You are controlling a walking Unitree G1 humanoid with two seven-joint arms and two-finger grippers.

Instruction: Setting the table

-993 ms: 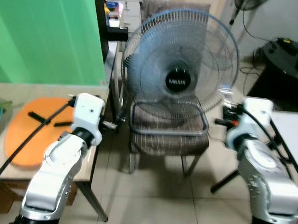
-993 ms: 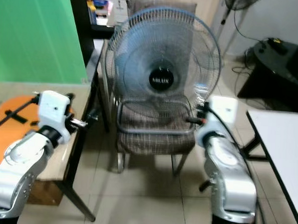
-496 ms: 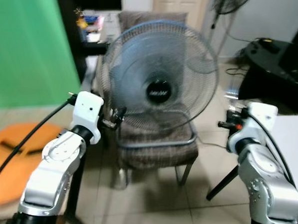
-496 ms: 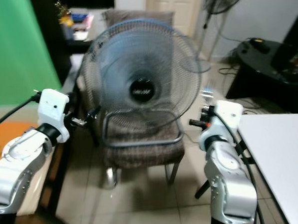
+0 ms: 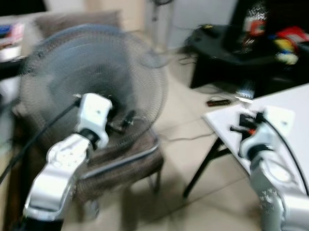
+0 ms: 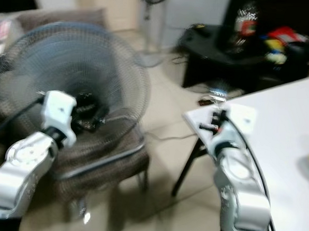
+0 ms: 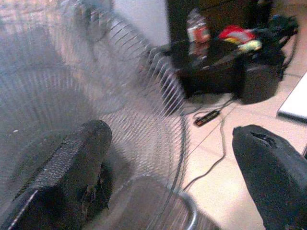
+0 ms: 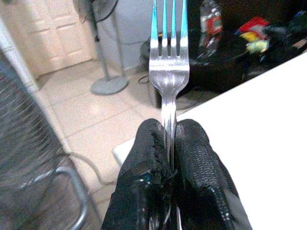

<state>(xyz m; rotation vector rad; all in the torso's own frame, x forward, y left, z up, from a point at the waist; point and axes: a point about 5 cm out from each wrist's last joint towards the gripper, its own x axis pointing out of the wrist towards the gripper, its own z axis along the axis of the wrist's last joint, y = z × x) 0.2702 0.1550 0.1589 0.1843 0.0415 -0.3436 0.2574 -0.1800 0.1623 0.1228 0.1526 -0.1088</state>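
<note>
Ahead, in the left eye view, you see a blurred scene: a large fan (image 5: 91, 84) rests on a chair (image 5: 118, 163) to your left, and the corner of the white bench (image 5: 300, 102) lies to your right. Your left arm is raised before the fan, your right arm raised at the bench corner. The right pincer (image 5: 240, 122) sits just over that corner; its fingers are too small and smeared here to read.

Right eye view: the same layout. The bench top (image 6: 283, 127) runs off to the right of the right pincer (image 6: 210, 122), and a black stand (image 6: 235, 52) cluttered with things stands behind it, well apart.

Left wrist view: the left pincer (image 7: 172, 177) is released, its two black fingers (image 7: 72, 167) spread wide with nothing between them, facing the fan grille.

Right wrist view: the right pincer (image 8: 171, 139) is clenched on the handle of a fork (image 8: 169, 52). The fork's long axis continues straight out along the fingers, tines forward and away from the wrist. The bench surface lies directly below and to one side of the tines, its corner near the fingertips.

Judgement: the fork is carried, not yet laid down. Since the bench lies on the right arm's side, the placing move falls to that arm, reaching further in over the top.
</note>
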